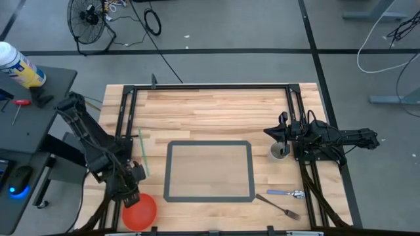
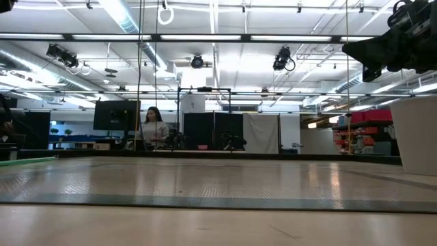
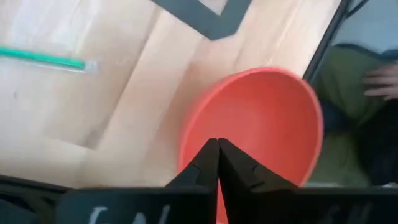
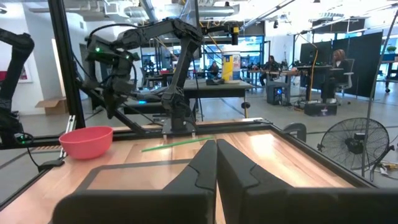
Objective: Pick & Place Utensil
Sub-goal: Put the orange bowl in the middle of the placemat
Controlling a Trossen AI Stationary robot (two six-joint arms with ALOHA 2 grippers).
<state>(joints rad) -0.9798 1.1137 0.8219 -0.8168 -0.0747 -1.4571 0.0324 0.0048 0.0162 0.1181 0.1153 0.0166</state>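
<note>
High view, one fork (image 1: 283,208), perhaps one spoon (image 1: 286,193)

The middle of the bench (image 1: 216,108) lies open, marked only by a flat taped rectangle (image 1: 209,170). Obstacles sit at the edges: a red bowl (image 1: 140,211) lower left, a green straw (image 1: 144,152) beside it, a cup (image 1: 278,151) at right, and a spoon (image 1: 285,193) and fork (image 1: 279,205) lower right.

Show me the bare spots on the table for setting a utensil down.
Freest: inside the taped rectangle at the table's middle, and the wood strip between it and the far rail. Crowded: the right side, with cup, right gripper, spoon and fork; and the left, with bowl, left gripper and straw.
</note>
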